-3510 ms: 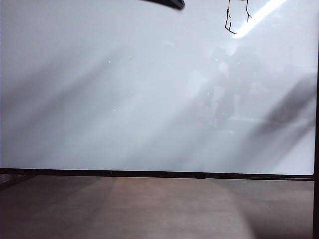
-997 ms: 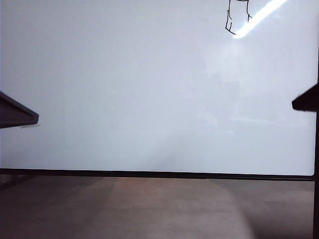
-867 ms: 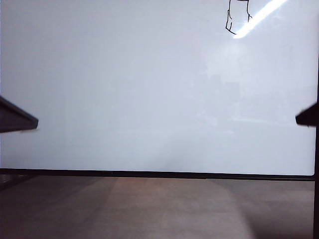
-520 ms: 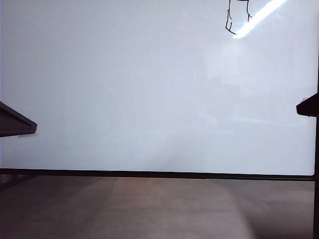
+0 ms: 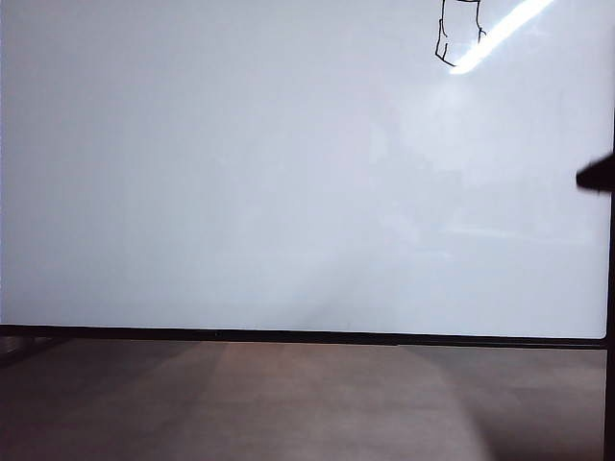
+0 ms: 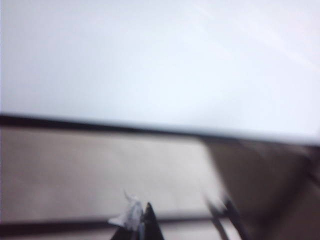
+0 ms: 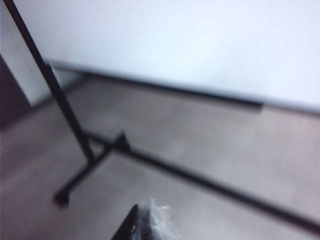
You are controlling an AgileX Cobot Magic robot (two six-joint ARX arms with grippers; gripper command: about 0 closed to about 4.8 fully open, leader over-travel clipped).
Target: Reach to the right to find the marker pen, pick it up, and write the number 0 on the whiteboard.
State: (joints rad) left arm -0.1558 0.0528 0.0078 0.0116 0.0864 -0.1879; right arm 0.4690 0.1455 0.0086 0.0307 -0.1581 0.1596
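Whiteboard (image 5: pixel 240 192) broad and bare, right claw (image 5: pixel 598 176) closed at right edge, left claw (image 6: pixel 142 222) state unclear

A grey-brown floor (image 5: pixel 288 403) runs beneath the whiteboard (image 5: pixel 240 192), and on it, in the right wrist view, rest the black bars of a wheeled stand (image 7: pixel 95 160).

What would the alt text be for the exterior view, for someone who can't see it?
A large glossy whiteboard with a thin black frame fills most of the picture, with a small boxy black outline, broken in places, drawn near its top right beside a bright streak of reflected light. A dark arm tip pokes in at the right edge; grey floor lies below.
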